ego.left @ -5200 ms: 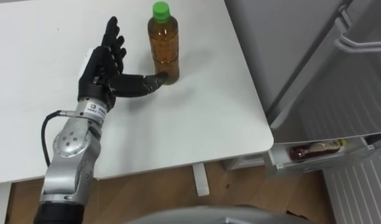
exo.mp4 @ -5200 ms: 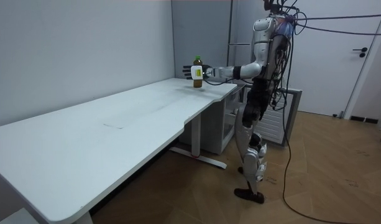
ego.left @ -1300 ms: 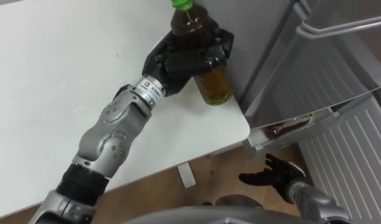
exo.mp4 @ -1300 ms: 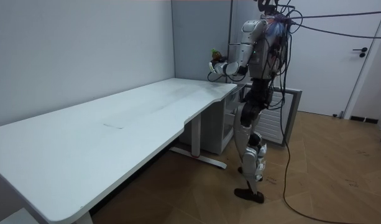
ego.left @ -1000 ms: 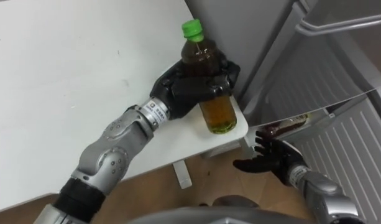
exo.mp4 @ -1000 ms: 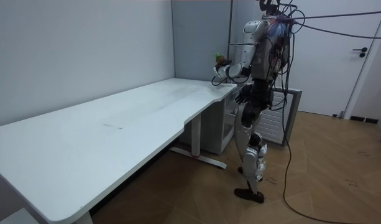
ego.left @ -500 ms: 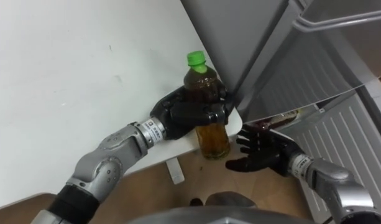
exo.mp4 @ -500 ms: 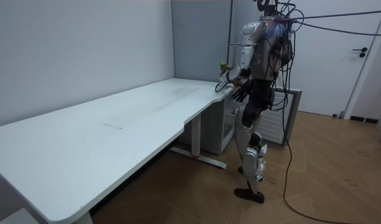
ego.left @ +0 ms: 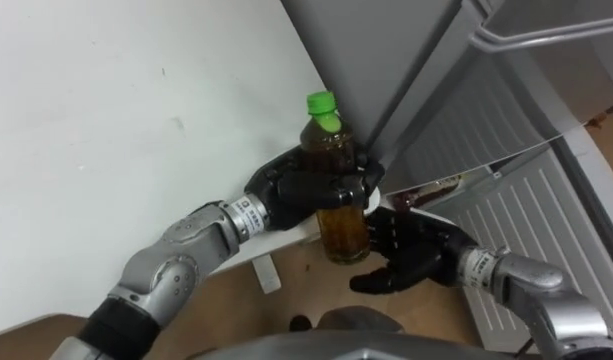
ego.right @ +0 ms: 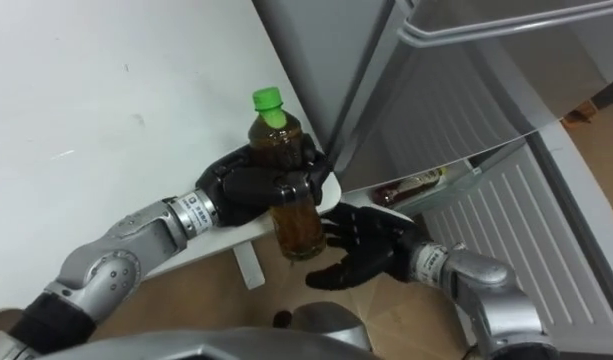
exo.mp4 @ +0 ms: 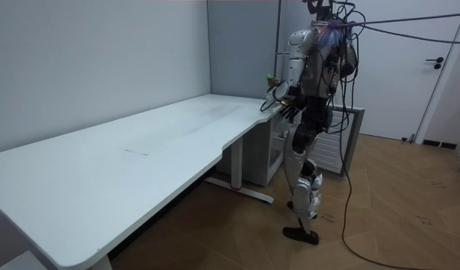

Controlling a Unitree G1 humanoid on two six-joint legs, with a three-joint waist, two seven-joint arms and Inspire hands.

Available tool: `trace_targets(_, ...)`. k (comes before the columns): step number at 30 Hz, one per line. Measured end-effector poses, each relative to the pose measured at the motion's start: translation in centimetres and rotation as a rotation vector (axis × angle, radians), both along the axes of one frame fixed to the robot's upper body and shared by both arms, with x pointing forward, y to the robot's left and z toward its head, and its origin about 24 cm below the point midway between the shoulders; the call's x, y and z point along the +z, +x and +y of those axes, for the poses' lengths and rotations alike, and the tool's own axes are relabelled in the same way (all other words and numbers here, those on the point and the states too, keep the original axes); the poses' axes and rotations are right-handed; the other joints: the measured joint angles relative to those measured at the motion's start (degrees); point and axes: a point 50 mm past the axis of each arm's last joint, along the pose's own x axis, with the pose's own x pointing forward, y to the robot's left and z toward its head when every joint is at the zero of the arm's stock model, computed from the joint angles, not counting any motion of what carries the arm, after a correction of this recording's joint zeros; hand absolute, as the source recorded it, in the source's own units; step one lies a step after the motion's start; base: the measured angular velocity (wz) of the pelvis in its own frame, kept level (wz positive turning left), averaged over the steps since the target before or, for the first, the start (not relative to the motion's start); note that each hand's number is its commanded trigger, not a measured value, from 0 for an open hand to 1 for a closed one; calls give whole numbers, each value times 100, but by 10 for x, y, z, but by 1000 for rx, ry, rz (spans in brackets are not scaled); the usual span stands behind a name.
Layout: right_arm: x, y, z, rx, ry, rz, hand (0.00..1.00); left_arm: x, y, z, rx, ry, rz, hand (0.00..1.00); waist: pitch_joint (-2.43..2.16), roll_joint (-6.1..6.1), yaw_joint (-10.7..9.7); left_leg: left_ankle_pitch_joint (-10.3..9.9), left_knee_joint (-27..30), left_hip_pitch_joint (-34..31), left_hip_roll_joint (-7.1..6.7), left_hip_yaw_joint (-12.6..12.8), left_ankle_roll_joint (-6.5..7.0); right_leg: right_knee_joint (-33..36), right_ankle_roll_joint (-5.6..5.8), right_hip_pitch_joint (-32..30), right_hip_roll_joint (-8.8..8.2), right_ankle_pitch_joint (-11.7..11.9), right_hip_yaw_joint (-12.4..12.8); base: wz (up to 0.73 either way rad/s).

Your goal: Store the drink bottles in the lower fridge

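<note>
Nearly upright, bottle (ego.left: 343,231) cap-up, grasped by left robot hand (ego.left: 304,188), right robot hand (ego.left: 414,258) open.

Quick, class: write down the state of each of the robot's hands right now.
Left hand: shut on the green-capped bottle.
Right hand: open, fingers spread beside the bottle's base, holding nothing.

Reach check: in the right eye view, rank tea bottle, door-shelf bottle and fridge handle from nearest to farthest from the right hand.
1. The tea bottle, in the left hand, just left of the right hand.
2. The door-shelf bottle, beyond the hand in the fridge door.
3. The fridge handle, far off at the top right.
</note>
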Motion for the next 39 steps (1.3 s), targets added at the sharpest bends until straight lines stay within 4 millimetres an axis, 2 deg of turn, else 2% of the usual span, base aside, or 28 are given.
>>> trace_targets(7, 8, -3, 9, 121, 45, -8, 0, 14, 9, -14, -63, 10, -85, 100, -3, 2, 7, -57, 176, -127, 109, 17, -32, 9, -38, -2, 6, 26, -20, 0)
trace_targets(13, 9, -9, 24, 209, 118, 20, 0, 24, 12, -31, -138, 11, -160, 100, 7, 26, 5, -102, 370, -229, 196, 186, -76, 16, -69, -57, 45, 45, -6, -6)
trace_targets(18, 12, -11, 25, 263, 105, 21, 0, 27, 9, -39, -173, -3, -198, 100, 52, 98, 7, -112, 364, -221, 191, 208, -69, 4, -81, -82, 54, 52, -10, -1)
trace_targets(24, 12, -15, 28, 296, 152, 46, 0, 25, 10, -41, -175, -3, -209, 100, 54, 107, 15, -145, 338, -193, 203, 251, -78, 26, -101, -107, 91, 69, -1, -3)
trace_targets(39, 9, -23, 17, 359, 93, 133, 0, -2, 7, -42, -210, -39, -65, 100, 61, 110, -19, -176, 338, -272, 185, 344, -73, 136, -78, -238, 96, 51, 110, -3)
